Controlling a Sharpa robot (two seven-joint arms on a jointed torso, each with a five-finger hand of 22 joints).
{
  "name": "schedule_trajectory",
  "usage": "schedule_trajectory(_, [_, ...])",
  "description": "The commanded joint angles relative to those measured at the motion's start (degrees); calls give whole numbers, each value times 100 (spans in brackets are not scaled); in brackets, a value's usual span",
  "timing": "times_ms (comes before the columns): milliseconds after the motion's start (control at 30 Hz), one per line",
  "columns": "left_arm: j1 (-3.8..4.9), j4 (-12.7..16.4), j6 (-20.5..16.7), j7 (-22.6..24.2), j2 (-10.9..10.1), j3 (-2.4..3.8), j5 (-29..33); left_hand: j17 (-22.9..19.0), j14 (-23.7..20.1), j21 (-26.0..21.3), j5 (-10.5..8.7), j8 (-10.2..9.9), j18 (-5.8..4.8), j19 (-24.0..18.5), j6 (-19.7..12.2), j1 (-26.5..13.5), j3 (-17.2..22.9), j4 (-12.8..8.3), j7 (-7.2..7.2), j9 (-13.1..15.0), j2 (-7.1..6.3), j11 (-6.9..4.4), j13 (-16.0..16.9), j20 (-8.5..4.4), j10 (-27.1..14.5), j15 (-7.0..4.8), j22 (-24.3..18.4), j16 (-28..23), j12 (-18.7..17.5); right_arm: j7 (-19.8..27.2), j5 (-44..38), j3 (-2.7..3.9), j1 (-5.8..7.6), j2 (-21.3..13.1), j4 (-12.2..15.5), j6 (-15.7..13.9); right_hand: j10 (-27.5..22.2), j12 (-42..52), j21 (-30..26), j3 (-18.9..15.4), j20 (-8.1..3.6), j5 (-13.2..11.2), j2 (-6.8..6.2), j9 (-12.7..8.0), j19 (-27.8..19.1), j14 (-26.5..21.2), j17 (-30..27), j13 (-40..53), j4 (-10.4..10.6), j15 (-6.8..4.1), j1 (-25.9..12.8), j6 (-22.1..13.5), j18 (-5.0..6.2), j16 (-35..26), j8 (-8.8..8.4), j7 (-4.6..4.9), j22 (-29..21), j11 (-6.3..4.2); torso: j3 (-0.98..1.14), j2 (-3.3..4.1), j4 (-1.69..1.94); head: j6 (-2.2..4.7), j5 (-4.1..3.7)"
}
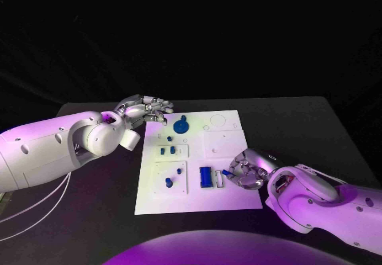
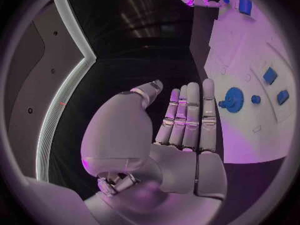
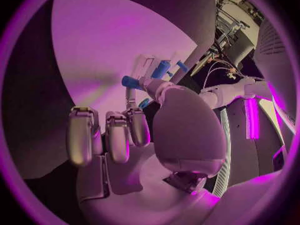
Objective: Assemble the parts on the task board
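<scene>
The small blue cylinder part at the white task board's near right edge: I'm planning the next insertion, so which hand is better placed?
Right. The right hand already pinches the small blue cylinder part beside the blue rectangular block; the left hand rests at the white task board's far corner.

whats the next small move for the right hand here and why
Probably lower the right hand slightly to seat the small blue part it pinches. In the head view that part sits beside the blue block near the task board edge. The left hand, fingers straight, holds nothing by the blue gear.
</scene>
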Motion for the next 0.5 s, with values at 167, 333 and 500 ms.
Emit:
schedule_trajectory(167, [3,21,117,68,10,4,-8,-10,-45,-39,35,39,46,-1,-18,23,-29,-1,-13,10,30,-7,10,42,-32,-13,-7,-33,-3,77,403,-2,-57,141,-112,65,128,32,27,87,-23,-31,-22,285,319,587,1510,856,-4,-30,-288,-33,-88,36,162,-15,1282,-25,1,3,-1,-17,6])
schedule_trajectory(333, [3,23,119,66,7,4,-8,-10,-45,-39,35,39,46,-1,-18,23,-29,-1,-13,10,30,-7,10,42,-32,-13,-7,-33,-3,72,454,-2,-86,229,-195,163,153,82,41,107,-26,-86,-40,297,324,587,1510,888,35,-37,-571,35,-90,36,191,-32,1285,-36,6,0,-3,-23,15])
schedule_trajectory(500, [3,23,125,65,10,4,-8,-10,-46,-44,37,42,46,1,-15,30,-32,-5,-15,11,27,-7,10,42,-35,-13,-9,-34,-2,37,465,-2,-95,299,-261,285,183,144,46,99,-34,-169,-69,287,325,587,1510,927,62,-46,-756,87,-90,36,198,-45,1285,-47,4,-1,-4,-29,11])
